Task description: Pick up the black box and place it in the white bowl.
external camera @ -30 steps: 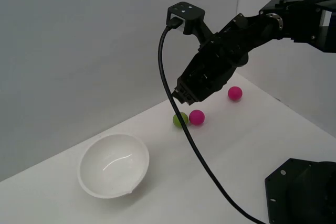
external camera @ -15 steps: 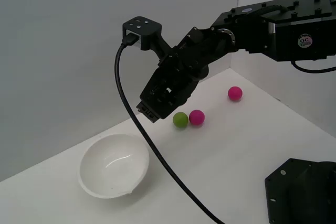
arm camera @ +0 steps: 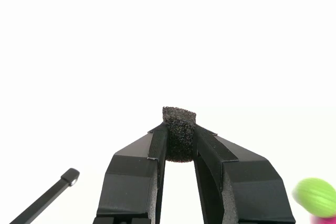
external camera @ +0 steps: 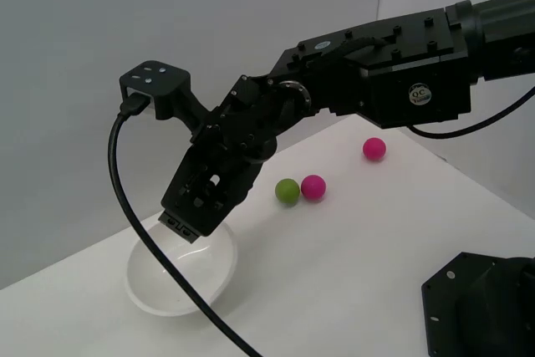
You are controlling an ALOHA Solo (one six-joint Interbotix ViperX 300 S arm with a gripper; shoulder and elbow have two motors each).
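My gripper [external camera: 185,228] is shut on the black box [arm camera: 179,132], a small matte black cube pinched between the two fingertips in the wrist view. In the exterior view the box is hidden inside the fingers. The gripper points down and hangs just above the white bowl [external camera: 159,294], over its far rim on the exterior view's left. The bowl is glossy, round and deep, and it stands on the white table. In the wrist view the background is washed out white, so the bowl cannot be made out there.
A green ball [external camera: 287,191] and a magenta ball [external camera: 313,186] touch each other mid-table; the green one also shows in the wrist view [arm camera: 314,196]. A second magenta ball [external camera: 374,149] lies farther back. A black cable [external camera: 134,232] hangs from the wrist. The black base block [external camera: 481,307] is at the lower right.
The arm has swung from above the green and magenta balls to the exterior view's left and lower, ending over the white bowl. The balls and bowl have not moved.
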